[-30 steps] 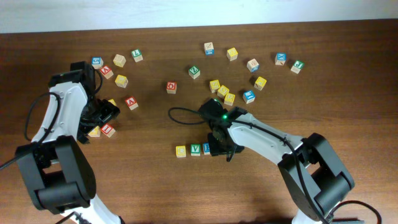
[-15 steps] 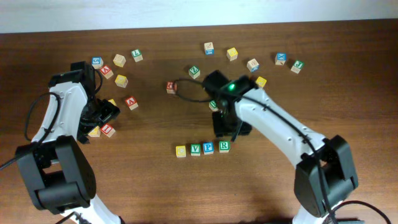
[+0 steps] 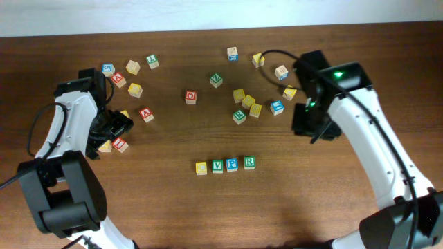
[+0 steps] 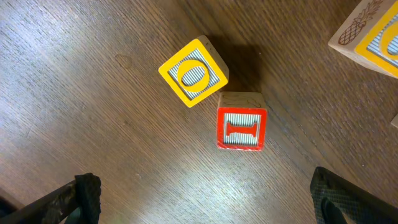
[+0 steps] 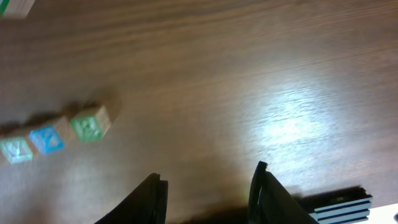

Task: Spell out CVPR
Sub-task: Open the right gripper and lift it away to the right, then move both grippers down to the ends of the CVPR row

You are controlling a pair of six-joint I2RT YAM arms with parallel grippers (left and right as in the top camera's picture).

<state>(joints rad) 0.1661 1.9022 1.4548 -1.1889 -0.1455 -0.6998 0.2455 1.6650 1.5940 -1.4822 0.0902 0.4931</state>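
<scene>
Fingers of the right gripper (image 5: 208,196) stand apart with nothing between them, above bare wood at the right side of the table (image 3: 138,200). The arm is well away from the finished row.

Near the front middle of the table, four small cubes lie in a line. From left to right they are the yellow C cube (image 3: 201,168), the green V cube (image 3: 217,166), the blue P cube (image 3: 232,164) and the green R cube (image 3: 249,162). They sit side by side; whether every pair touches I cannot tell. The right wrist camera shows only three of them, blurred, at its left edge.

At the left side of the table, the left gripper (image 4: 205,202) hangs with its fingers spread wide and empty. Just ahead of it lie a yellow O cube (image 4: 193,73) and a red I cube (image 4: 241,121), touching at a corner.

Other loose cubes (image 3: 248,102) are scattered across the back half of the table.
</scene>
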